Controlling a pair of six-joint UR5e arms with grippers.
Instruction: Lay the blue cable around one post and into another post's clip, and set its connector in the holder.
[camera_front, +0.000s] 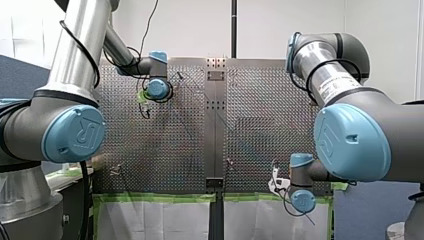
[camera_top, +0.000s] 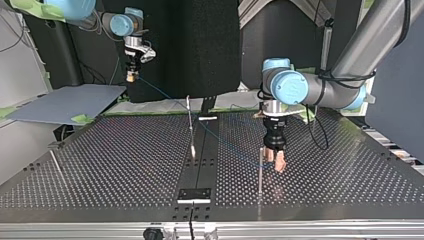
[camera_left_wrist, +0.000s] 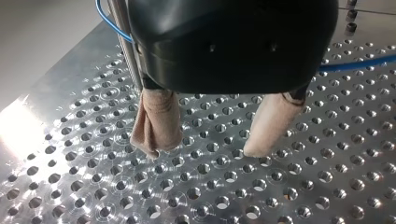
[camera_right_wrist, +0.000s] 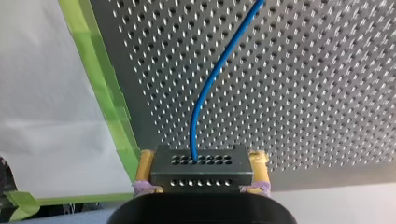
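My left gripper (camera_left_wrist: 203, 151) has nothing between its spread fingers (camera_left_wrist: 156, 121), bare perforated table (camera_left_wrist: 93, 186) beneath and ahead; a metal post (camera_left_wrist: 125, 42) stands just beside one finger, blue cable (camera_left_wrist: 355, 64) strung behind. My right gripper (camera_right_wrist: 201, 163) is filled by the connector (camera_right_wrist: 201, 171), open table ahead

My left gripper (camera_left_wrist: 208, 151) points straight down, its two beige-padded fingers (camera_left_wrist: 156, 126) spread apart with nothing between them. My right gripper (camera_right_wrist: 201, 161) hangs higher, also pointing down, its yellow pads (camera_right_wrist: 145, 163) clamped on the black connector (camera_right_wrist: 201, 178).
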